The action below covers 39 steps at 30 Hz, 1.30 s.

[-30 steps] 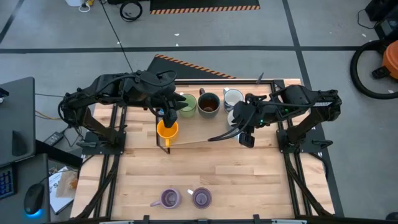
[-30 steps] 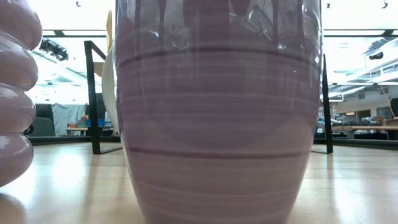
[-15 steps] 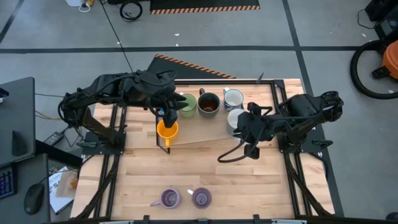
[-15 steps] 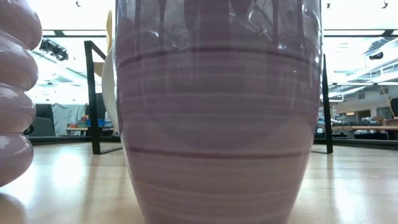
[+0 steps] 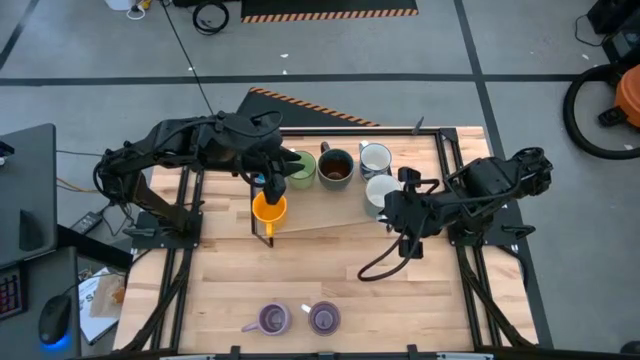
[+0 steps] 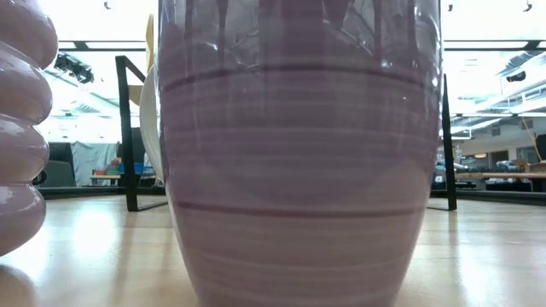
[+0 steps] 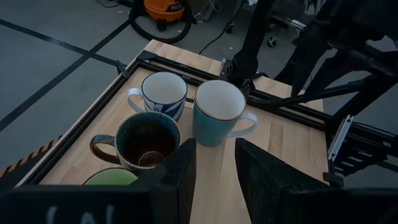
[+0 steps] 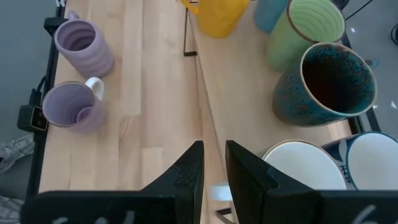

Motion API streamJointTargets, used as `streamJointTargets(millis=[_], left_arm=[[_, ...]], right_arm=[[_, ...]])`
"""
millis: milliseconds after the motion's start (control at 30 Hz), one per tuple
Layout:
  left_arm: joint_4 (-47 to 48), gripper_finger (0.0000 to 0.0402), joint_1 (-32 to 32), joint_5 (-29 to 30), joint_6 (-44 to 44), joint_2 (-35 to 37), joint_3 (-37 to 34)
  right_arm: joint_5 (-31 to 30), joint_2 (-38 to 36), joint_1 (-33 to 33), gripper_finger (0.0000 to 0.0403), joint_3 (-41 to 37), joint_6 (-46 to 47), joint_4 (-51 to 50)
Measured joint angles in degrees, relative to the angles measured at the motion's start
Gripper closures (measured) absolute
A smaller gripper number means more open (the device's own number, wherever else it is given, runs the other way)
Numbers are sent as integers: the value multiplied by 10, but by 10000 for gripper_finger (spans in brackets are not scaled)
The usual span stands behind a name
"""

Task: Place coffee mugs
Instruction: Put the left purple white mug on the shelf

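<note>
Several mugs stand on a raised wooden board (image 5: pixel 330 212): orange (image 5: pixel 268 209) at its near-left corner, green (image 5: pixel 299 168), dark brown (image 5: pixel 335 168), a blue-patterned white one (image 5: pixel 375 156) and a pale one (image 5: pixel 380 190). Only a sliver of the blue mug (image 8: pixel 270 12) shows, beside the green one (image 8: pixel 308 31). Two purple mugs (image 5: pixel 273 319) (image 5: pixel 323 318) sit by the near edge. My left gripper (image 5: pixel 272 187) hovers open just beyond the orange mug, fingers (image 7: pixel 186 168) pointing at the row. My right gripper (image 5: pixel 392 215) is open, just near of the pale mug (image 8: pixel 298 165).
The board rests on a thin black leg (image 8: pixel 186 37) and its edge (image 8: pixel 205 99) runs across the table. In the low view one purple mug (image 6: pixel 299 170) fills the picture, with the ribbed one (image 6: pixel 17 128) beside it. Bare wood (image 5: pixel 350 280) lies between board and purple mugs.
My right gripper has drawn back from over the pale mug toward the table's near edge and a little to the right, its cable loop swinging nearer too. The pale mug stays in place and now shows whole.
</note>
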<state>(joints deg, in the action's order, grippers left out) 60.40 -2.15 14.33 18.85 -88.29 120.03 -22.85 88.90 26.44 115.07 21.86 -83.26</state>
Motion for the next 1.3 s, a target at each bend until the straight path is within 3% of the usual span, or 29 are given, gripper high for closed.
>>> streamJointTargets(millis=[367, 1300], left_arm=[[-4, 285, 0, 0, 0, 0, 0], [-4, 285, 0, 0, 0, 0, 0]], right_arm=[[-1, 0, 0, 330, 0, -36, -3], [4, -1, 8, 330, 0, -19, 15]])
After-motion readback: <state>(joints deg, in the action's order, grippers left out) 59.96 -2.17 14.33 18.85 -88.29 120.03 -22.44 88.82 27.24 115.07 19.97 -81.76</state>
